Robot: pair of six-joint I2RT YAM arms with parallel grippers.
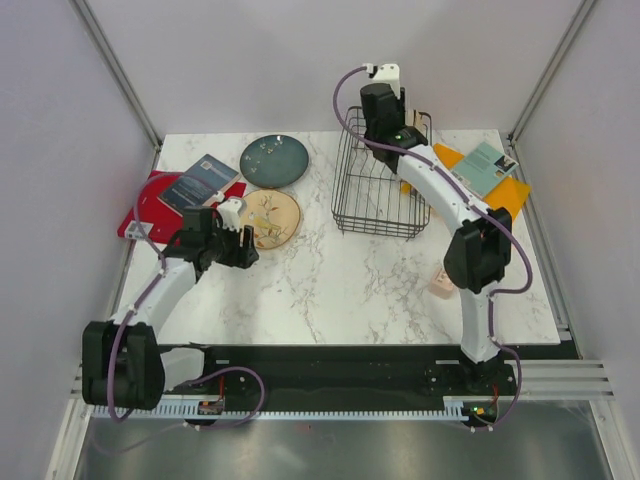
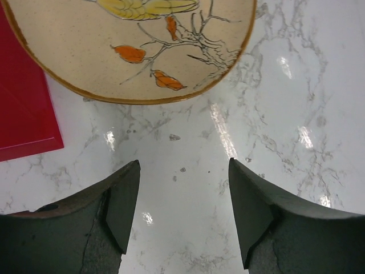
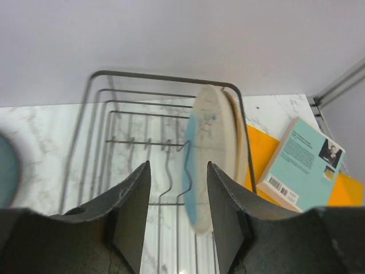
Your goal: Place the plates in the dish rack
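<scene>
The black wire dish rack [image 1: 372, 190] stands at the back right. A cream and pale blue plate [image 3: 206, 154] stands on edge inside it, blurred, with a second cream rim close behind. My right gripper [image 1: 383, 135] hovers over the rack; in the right wrist view it [image 3: 178, 166] is open and empty, the plate just beyond its right finger. A dark teal plate [image 1: 274, 160] and a cream bird-and-branch plate [image 1: 268, 217] lie flat at the back left. My left gripper [image 2: 184, 165] is open and empty just short of the bird plate [image 2: 114, 40].
A blue book [image 1: 198, 182] lies on a red folder [image 2: 23, 114] left of the plates. A teal book [image 1: 485, 168] lies on an orange board [image 1: 512, 195] right of the rack. A small pale object [image 1: 441, 285] sits by the right arm.
</scene>
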